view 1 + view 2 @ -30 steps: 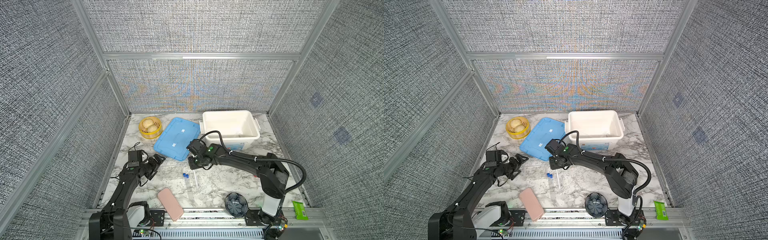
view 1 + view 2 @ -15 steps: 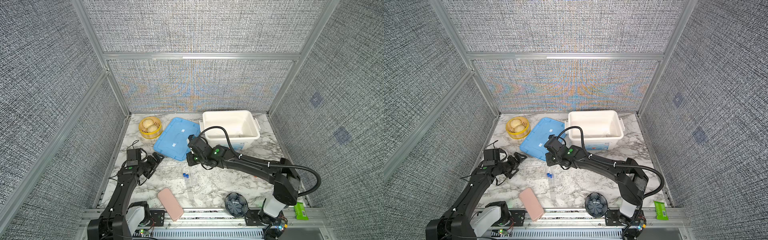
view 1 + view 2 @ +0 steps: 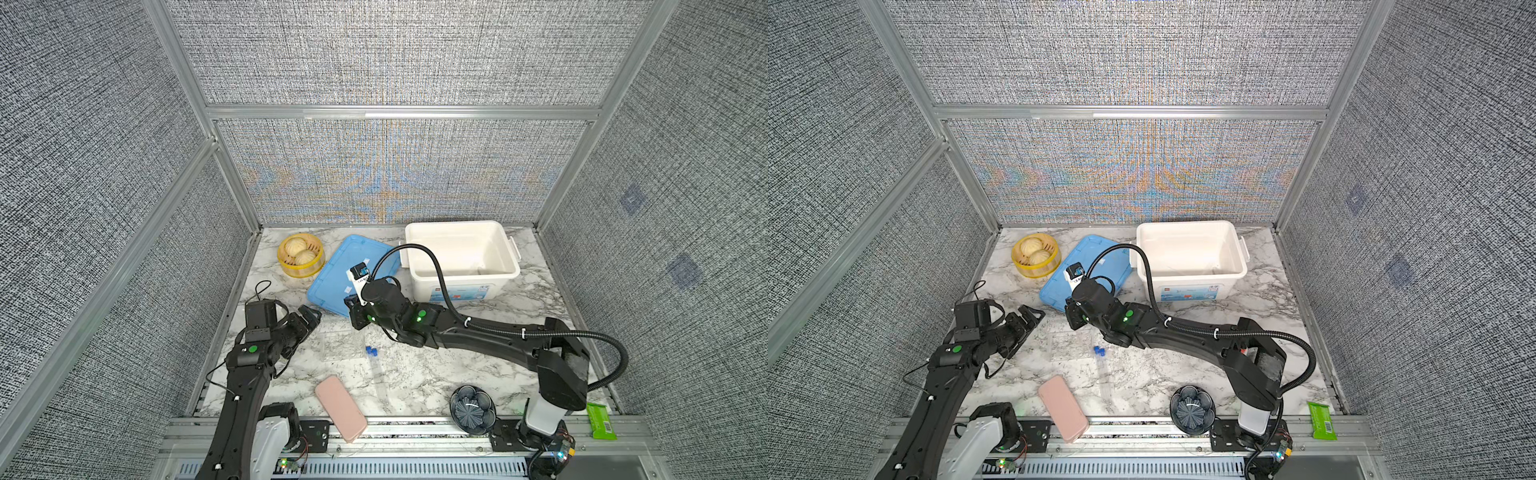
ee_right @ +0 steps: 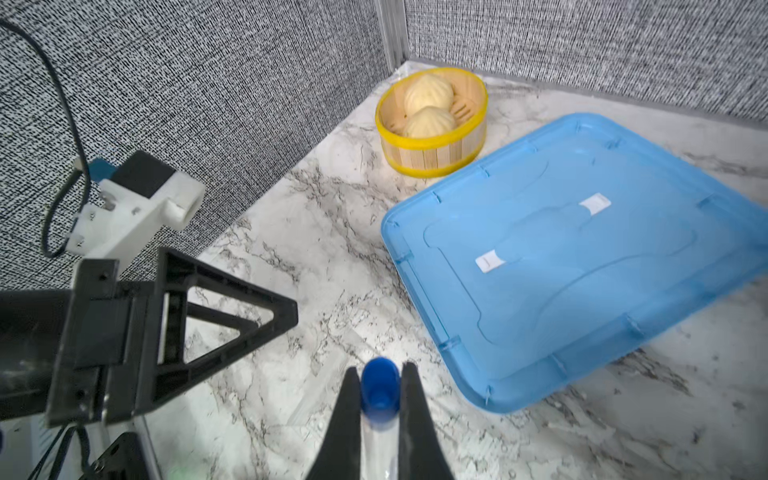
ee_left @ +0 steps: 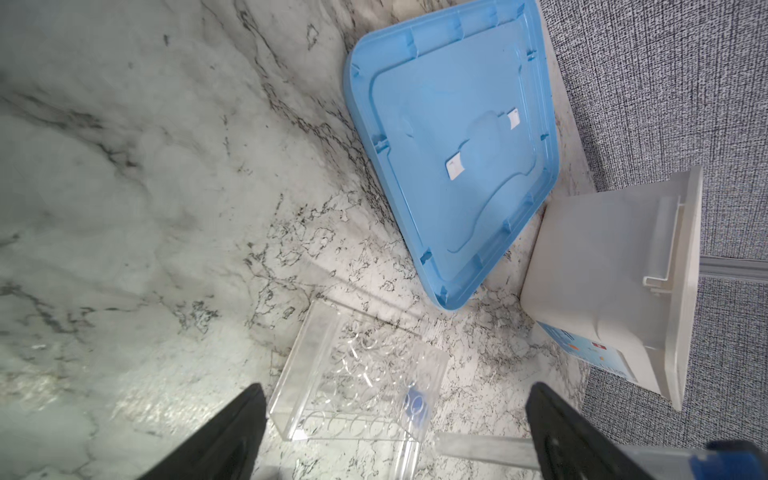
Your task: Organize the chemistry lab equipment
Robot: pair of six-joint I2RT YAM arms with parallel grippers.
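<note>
Blue-capped tube [image 4: 379, 392] pinched, rack [image 3: 343, 345] waiting
In a top view the rack lies near both grippers. Left wrist: my left gripper [image 5: 395, 388] gapes wide before it. Right wrist: my right gripper [image 4: 380, 372] pinches the tube's cap end; likely light, slick, brittle.

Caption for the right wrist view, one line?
Right end effector grips a blue-capped tube; blue lid and bun basket sit beyond on the marble table.

A bun steamer [image 3: 300, 272], blue lid [image 3: 332, 282] and white bin [image 3: 490, 286] stand at the back, pink case [image 3: 340, 409] near the front
</note>
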